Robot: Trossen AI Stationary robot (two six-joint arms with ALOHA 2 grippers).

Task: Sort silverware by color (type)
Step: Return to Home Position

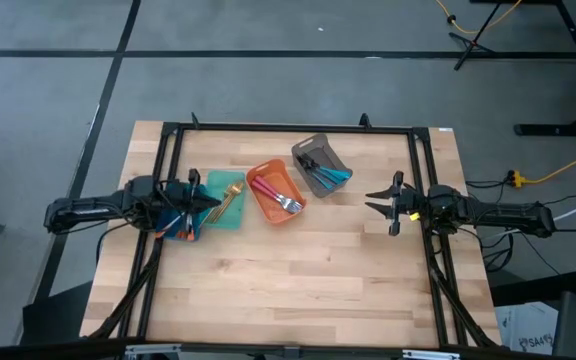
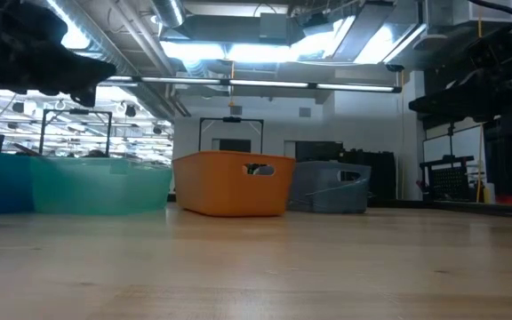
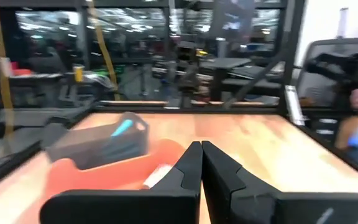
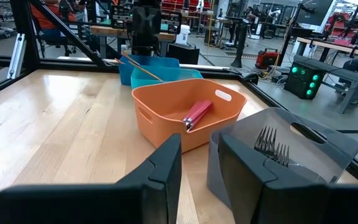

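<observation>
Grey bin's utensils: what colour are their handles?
The handles in the grey bin are blue, clearest in the high view.

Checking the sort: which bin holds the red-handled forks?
The orange bin, between the teal bin and the grey bin, holds the red-handled forks; those two hold other colours.

Slim, jointed and matte black, the left arm (image 1: pixel 98 209) and right arm (image 1: pixel 488 213) differ by a small yellow mark (image 1: pixel 415 214) near the right's wrist. The left claw (image 3: pixel 201 147) and right claw (image 4: pixel 199 147) have angular, wedge-shaped black fingers (image 4: pixel 157 180).
</observation>
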